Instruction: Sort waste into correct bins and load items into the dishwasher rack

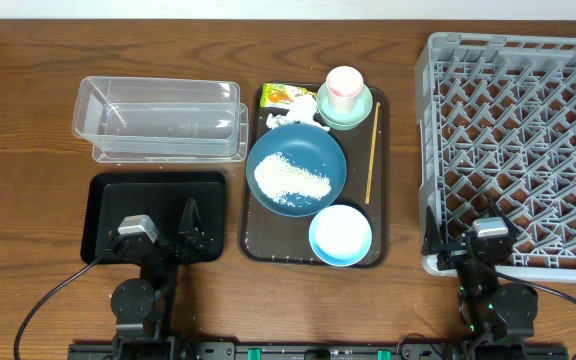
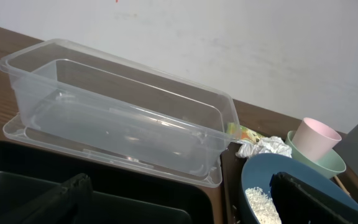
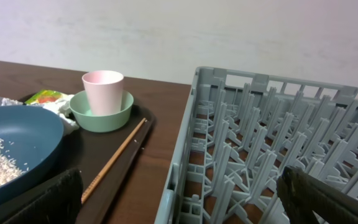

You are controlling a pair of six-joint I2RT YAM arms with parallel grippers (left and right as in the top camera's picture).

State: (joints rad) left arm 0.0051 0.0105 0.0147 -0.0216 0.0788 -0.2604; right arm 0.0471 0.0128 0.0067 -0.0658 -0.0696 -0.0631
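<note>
On the brown serving tray, white rice (image 1: 290, 180) lies in the large dark blue bowl (image 1: 313, 150). A small light blue bowl (image 1: 340, 235) sits in front of it. Behind are a tissue wad (image 1: 295, 120), a green-and-yellow wrapper (image 1: 286, 96), and a pink cup (image 1: 343, 88) standing in the mint dish (image 1: 360, 112). A wooden stick (image 1: 372, 150) lies along the tray's right side. The clear tub (image 1: 158, 120) and black tray (image 1: 108, 200) are to the left, the grey rack (image 1: 513, 140) to the right. My left gripper (image 1: 163, 228) is open over the black tray. My right gripper (image 1: 465, 230) is open at the rack's near-left corner.
The brown serving tray (image 1: 258, 235) sits mid-table between the bins and the rack. The tub (image 2: 117, 118) stands on its lid, right behind the black tray (image 2: 135, 186). The rack wall (image 3: 185, 155) rises just ahead of the right gripper (image 3: 185, 199).
</note>
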